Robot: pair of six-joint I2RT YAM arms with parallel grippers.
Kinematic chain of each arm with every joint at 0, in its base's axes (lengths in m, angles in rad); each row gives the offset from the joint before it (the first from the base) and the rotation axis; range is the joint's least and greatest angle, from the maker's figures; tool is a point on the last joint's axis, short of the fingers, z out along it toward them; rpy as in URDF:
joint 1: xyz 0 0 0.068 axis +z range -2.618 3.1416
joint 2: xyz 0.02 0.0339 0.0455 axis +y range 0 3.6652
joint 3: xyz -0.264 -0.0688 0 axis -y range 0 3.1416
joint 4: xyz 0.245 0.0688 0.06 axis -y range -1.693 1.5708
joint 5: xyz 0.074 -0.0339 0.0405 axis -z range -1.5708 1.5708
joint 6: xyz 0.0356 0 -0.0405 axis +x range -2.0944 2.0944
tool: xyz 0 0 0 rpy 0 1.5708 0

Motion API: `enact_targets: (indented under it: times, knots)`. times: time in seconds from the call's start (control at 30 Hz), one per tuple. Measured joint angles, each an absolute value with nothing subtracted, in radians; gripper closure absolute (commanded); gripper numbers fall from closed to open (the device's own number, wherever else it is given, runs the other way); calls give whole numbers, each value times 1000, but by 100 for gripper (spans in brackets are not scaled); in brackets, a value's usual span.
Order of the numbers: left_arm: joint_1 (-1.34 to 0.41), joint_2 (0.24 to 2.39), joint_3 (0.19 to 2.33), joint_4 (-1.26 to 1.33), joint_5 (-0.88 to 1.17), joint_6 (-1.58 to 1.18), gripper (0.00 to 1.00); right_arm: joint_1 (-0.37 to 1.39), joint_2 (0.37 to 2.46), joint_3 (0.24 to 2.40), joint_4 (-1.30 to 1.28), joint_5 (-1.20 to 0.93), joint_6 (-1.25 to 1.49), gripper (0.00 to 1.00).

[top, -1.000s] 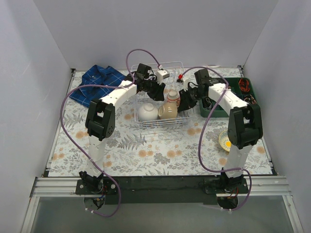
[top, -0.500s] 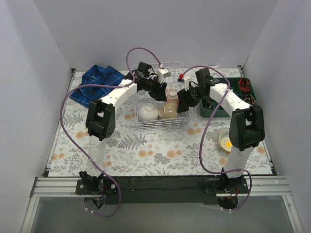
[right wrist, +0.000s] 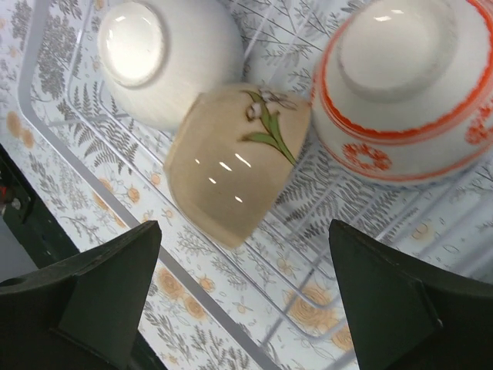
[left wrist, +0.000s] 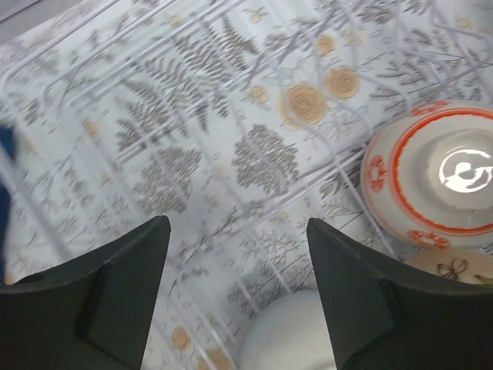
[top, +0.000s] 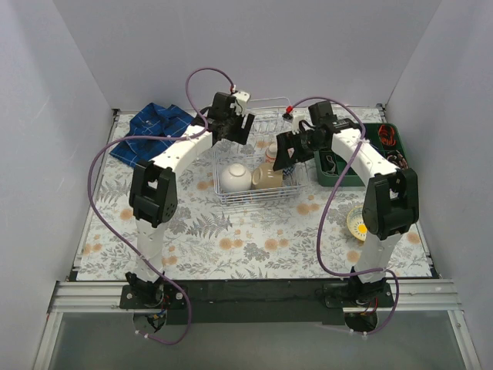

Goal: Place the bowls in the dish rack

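The white wire dish rack (top: 229,198) stands mid-table and holds three bowls, all upside down or on their side. A white bowl (top: 234,178) and a beige flowered bowl (top: 266,177) lie at its front, a red-patterned bowl (top: 271,152) behind them. My left gripper (top: 236,131) hangs open over the rack's back left, holding nothing. In the left wrist view the left gripper (left wrist: 237,227) is above the white bowl (left wrist: 293,339), with the red-patterned bowl (left wrist: 439,173) to the right. My right gripper (right wrist: 245,231) is open and empty above the beige bowl (right wrist: 231,162).
A blue checked shirt (top: 158,127) lies at the back left. A green compartmented tray (top: 358,179) with cables sits right of the rack. A small yellow-centred dish (top: 356,223) rests near the right arm. White walls close in three sides.
Both grippers have opened and pulled up and away from the red-patterned bowl, which stays in the rack. The left arm has swung back toward the rack's far left corner.
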State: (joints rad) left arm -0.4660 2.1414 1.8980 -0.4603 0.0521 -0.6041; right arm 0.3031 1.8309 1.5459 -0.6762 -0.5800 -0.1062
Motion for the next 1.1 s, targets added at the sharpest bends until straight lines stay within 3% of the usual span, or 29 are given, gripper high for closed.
enact_targets:
  times: [0.27,0.73,0.87,1.1]
  knots:
    - [-456,1959,1716,-454,-114,-640,28,427,1872,1594,-654,-432,30,1]
    - [-445,1850,1559,-433,-177,-631,27,482,1917,1594,-646,-292,175,2]
    - [-442,1840,1544,-429,-180,-621,27,493,1940,1594,-638,-294,185,6]
    - [-441,1813,1525,-425,-183,-609,27,442,1944,1542,-596,-440,196,26]
